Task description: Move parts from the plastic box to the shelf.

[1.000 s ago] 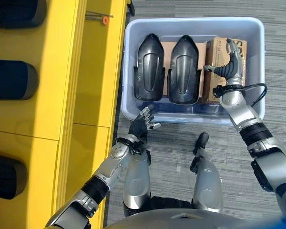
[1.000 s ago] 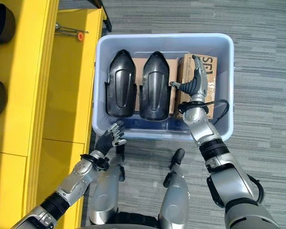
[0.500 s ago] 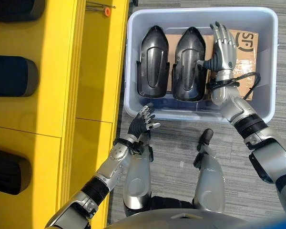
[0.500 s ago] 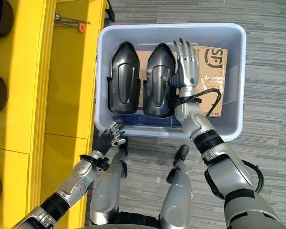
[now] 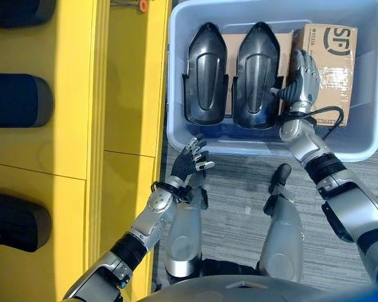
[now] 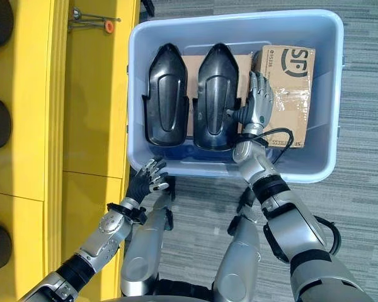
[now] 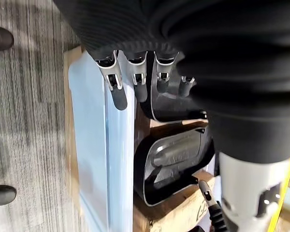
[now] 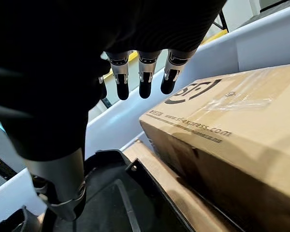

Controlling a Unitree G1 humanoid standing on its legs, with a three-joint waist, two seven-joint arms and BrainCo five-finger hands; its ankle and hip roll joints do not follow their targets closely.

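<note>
The yellow shelf [image 5: 69, 126] stood at the robot's left, with dark rounded parts [image 5: 16, 100] already lying in its bays. Between shelf and box, the left hand [image 5: 190, 165] hovered just outside the near wall of the plastic box [image 5: 176, 135], fingers relaxed and spread, holding nothing. Inside the box two black moulded parts lay side by side on cardboard: the left part [image 5: 205, 72] and the right part [image 5: 257, 75]. A cardboard carton [image 5: 327, 63] lay to their right. The right hand [image 5: 297, 85] was over the seam between the right part and the carton, fingers extended and released, thumb towards the part; contact with either could not be confirmed.

Assessment: the step in hand appeared to be securing the right part. It would be done well by setting the thumb on the part's inner edge and the fingers down its carton-side flank, closing only once both sides were seated. The smooth curved shell looked liable to slip, and the carton crowded finger entry
</note>
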